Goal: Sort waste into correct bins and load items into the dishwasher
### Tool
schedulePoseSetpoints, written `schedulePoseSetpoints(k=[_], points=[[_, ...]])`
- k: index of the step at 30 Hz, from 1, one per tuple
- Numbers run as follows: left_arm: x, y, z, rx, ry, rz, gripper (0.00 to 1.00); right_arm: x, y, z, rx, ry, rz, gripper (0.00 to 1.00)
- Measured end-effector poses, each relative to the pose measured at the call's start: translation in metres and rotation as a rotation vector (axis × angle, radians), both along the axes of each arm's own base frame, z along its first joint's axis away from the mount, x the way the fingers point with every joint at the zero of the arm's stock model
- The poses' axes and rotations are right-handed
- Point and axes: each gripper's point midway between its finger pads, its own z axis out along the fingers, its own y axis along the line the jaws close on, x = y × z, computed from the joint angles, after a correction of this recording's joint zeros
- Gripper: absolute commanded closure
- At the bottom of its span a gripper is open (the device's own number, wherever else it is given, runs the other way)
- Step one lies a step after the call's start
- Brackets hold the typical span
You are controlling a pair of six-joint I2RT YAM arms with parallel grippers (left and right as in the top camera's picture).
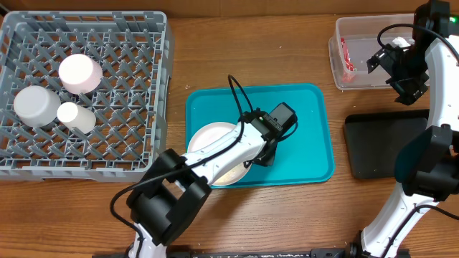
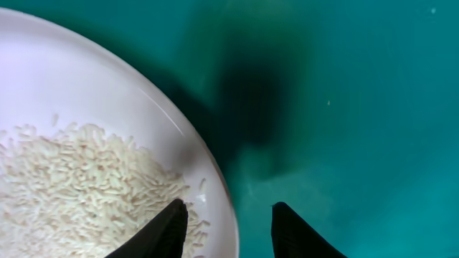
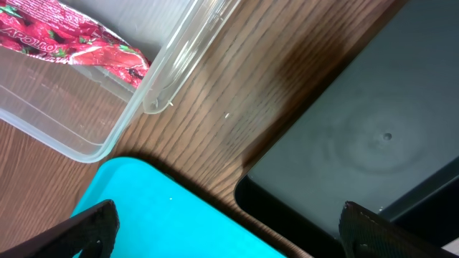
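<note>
**Large round white plate [image 1: 208, 136], loaded with loose white rice grains [image 2: 79, 186]; lies flat in the teal rectangular plastic tray [image 1: 308, 136] on the wooden bench [image 1: 251, 57].**

Handling, by judgement: stiff, glossy and slippery, breakable; the rice will spill if it is tipped. Best taken at the rim and kept level. The left gripper [image 2: 229, 203] has its fingers apart astride that rim, one over the rice, one over the tray, not visibly pinching. The right gripper [image 3: 228, 209] has its fingers spread wide and empty, above the bench by the clear rectangular plastic tub [image 3: 165, 79].
</note>
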Motion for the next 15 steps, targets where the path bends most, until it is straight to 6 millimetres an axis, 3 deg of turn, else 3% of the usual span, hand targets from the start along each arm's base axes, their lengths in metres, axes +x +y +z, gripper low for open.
schedulePoseSetpoints(k=[3,15], points=[[-0.002,-0.004,-0.005,-0.001,0.003,0.018,0.69,0.0,0.0,0.0,0.0,0.0,0.0,0.01],[-0.007,-0.012,-0.007,-0.013,-0.002,0.043,0.78,0.0,0.0,0.0,0.0,0.0,0.0,0.0]])
